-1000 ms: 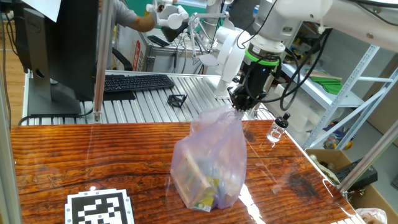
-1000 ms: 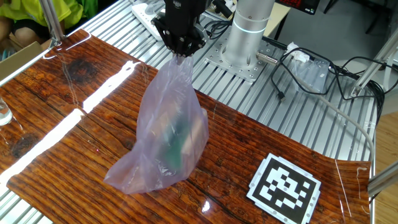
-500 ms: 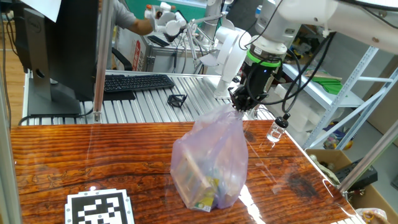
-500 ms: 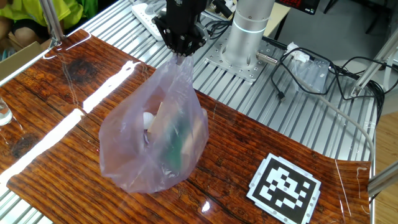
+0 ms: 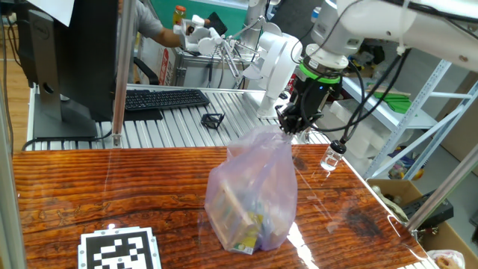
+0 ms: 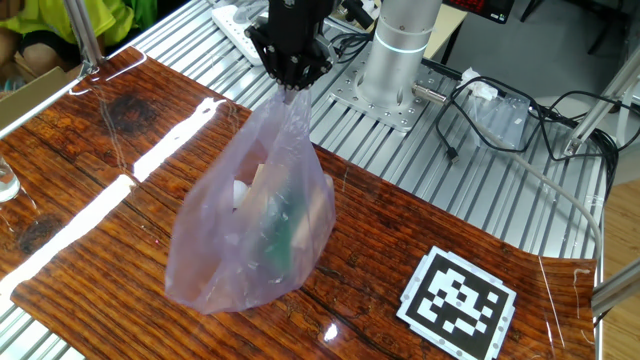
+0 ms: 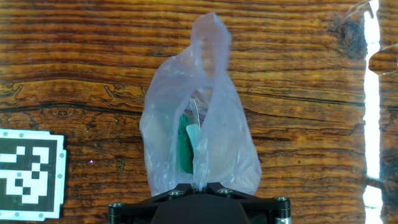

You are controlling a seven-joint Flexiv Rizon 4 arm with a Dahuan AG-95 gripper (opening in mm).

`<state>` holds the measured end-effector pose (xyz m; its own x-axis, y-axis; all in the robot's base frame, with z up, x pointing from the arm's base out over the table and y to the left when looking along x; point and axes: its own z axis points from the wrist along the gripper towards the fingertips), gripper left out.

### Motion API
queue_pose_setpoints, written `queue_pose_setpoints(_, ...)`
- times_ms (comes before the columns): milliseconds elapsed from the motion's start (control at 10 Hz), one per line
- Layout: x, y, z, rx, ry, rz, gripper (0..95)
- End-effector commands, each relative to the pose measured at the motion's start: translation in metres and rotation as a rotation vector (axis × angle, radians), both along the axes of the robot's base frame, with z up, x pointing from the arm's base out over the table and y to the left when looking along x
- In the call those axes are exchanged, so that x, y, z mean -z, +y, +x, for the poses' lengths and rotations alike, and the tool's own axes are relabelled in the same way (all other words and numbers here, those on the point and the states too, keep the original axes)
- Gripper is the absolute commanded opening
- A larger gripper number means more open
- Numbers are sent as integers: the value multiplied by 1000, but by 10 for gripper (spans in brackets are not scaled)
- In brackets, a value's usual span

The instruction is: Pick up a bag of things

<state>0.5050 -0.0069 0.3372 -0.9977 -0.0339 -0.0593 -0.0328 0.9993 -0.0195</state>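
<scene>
A robot arm's end effector (image 5: 292, 127) pinches the gathered top of a translucent lilac-pink plastic bag of things (image 5: 250, 196), its fingers closed on the thin film. The bag hangs stretched below it, its bottom apparently still resting on the wooden worktop (image 5: 112, 190). The grip holds only a narrow twist of crinkly plastic, so the film could slip out or tear as the contents' weight comes on, and the load may swing. One fixed view shows a yellow packet low in the bag and a small glass bottle (image 5: 333, 155) standing nearby. The other fixed view (image 6: 255, 220) shows a green and a white item. The hand view (image 7: 198, 146) looks straight down the bag's neck beside a printed marker (image 7: 28, 171).
</scene>
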Motion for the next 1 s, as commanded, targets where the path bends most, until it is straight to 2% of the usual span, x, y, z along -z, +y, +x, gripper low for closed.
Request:
queue_pose_setpoints(100,0,0,0,-8,-1,-4,0)
queue_pose_setpoints(300,0,0,0,-12,-13,-3,0)
queue_pose_setpoints(500,0,0,0,-13,-36,6,0)
queue_pose_setpoints(900,0,0,0,-22,-55,9,0)
queue_pose_setpoints(1000,0,0,0,-24,-68,9,0)
